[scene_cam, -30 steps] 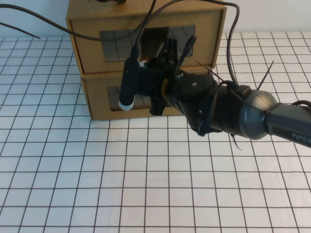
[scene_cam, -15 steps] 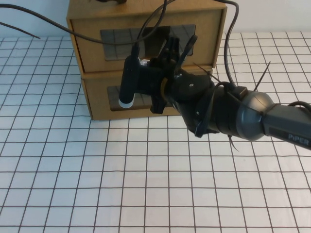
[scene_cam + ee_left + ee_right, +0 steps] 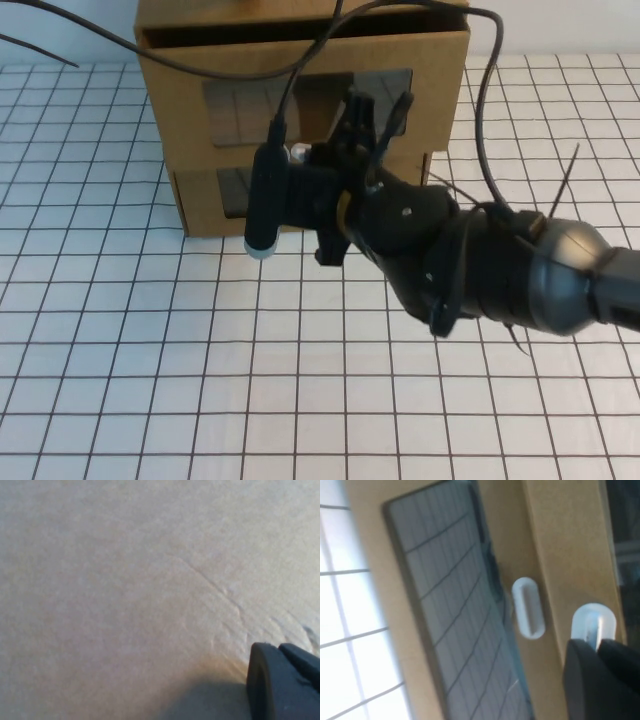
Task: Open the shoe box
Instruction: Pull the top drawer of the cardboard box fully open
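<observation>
The right arm comes in from the right edge of the table and reaches across, wrist rolled, to the front of the box. The right gripper sits against the upper drawer, just beside its window. In the right wrist view the jaws are closed on a small white handle, which pokes out from between them. A second handle sits free just beside it on the cardboard. A black wrist camera hangs off the arm in front of the lower drawer.

The left gripper is out of the high view. Its own camera shows it close against a tan, creased surface, and I cannot tell whether it is open or closed.

The box stands at the far middle of the table. The upper drawer's front stands forward of the lower one, with a dark gap along its top edge. The table is white with a dark grid. Black cables loop over the box, and a pale wall runs behind it.
</observation>
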